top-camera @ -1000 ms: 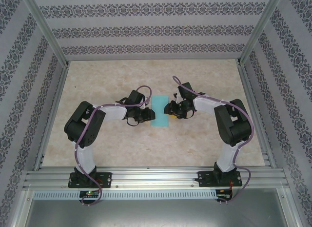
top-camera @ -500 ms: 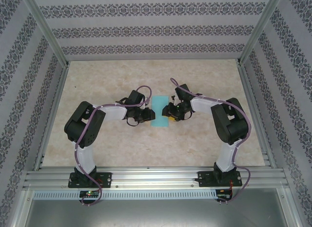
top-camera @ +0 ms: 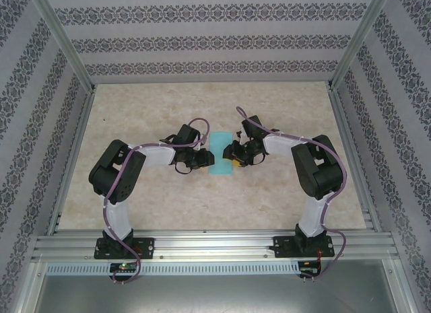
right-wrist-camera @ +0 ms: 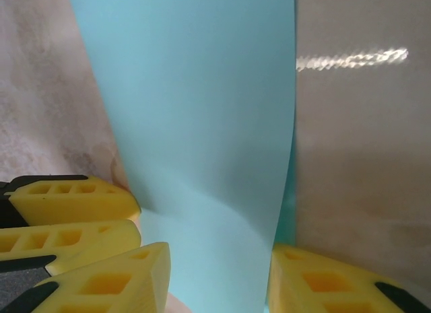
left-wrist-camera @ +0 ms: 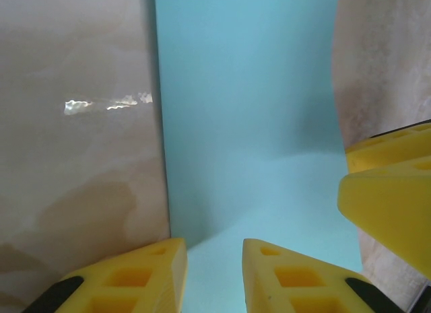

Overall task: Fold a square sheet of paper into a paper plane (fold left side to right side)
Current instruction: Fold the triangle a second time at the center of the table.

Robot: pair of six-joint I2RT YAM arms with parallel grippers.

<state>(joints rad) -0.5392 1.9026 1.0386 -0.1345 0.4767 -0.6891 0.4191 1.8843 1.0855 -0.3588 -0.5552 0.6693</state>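
Sheet of paper lies mid-table, a narrow teal strip running away from my bases, right between my two wrists.

Left gripper: jaws part open with a narrow gap. The paper runs forward out of that gap, its left edge just inside my left finger. I cannot tell whether the pads touch it.

Right gripper: jaws wider apart, straddling the strip. The strip's right edge lifts slightly beside my right finger (darker underside showing there). Nothing visibly clamped.

The two grippers face each other across the paper, their yellow fingers close together over its near end.
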